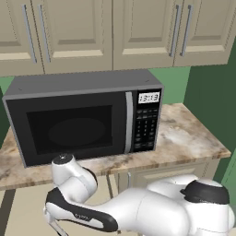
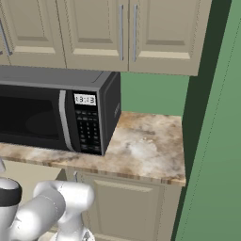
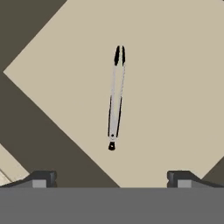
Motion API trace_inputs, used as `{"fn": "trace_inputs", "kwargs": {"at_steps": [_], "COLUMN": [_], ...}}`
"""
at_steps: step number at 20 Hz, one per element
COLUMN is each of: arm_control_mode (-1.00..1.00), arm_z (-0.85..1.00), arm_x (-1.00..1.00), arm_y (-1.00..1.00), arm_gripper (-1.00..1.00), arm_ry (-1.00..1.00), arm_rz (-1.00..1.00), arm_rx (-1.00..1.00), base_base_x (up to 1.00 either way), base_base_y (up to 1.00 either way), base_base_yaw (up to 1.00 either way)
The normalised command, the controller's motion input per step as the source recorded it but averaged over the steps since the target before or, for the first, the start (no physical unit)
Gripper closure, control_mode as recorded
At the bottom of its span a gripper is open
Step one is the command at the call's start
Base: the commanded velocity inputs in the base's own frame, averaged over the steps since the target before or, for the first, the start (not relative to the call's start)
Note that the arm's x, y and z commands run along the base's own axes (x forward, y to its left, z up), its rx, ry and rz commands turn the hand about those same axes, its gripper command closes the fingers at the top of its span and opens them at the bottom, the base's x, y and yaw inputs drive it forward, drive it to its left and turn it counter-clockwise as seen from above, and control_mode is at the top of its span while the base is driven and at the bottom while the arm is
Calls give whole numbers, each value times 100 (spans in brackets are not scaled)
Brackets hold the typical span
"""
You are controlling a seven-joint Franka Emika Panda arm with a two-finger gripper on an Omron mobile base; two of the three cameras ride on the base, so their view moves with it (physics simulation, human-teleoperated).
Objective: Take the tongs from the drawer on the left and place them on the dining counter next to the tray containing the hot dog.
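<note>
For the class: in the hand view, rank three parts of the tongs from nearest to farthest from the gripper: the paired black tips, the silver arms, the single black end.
1. The single black end, lowest, just above the open gripper.
2. The silver arms, mid-view.
3. The paired black tips, near the top, on the drawer floor.
</note>
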Motion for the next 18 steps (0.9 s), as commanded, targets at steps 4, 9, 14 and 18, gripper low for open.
{"fn": "trace_inputs", "kwargs": {"at_steps": [4, 9, 14, 18], "arm_control_mode": [-100, -100, -100, -100], "arm_z": [-31, -26, -30, -30], "arm_x": [14, 21, 13, 4], "arm_y": [0, 3, 12, 22], "arm_gripper": [-100, -100, -100, -100], "arm_ry": [0, 0, 0, 0], "arm_rz": [0, 0, 0, 0], "arm_rx": [0, 0, 0, 0], "base_base_x": [0, 0, 0, 0], "base_base_y": [0, 0, 0, 0], "base_base_yaw": [0, 0, 0, 0]}}
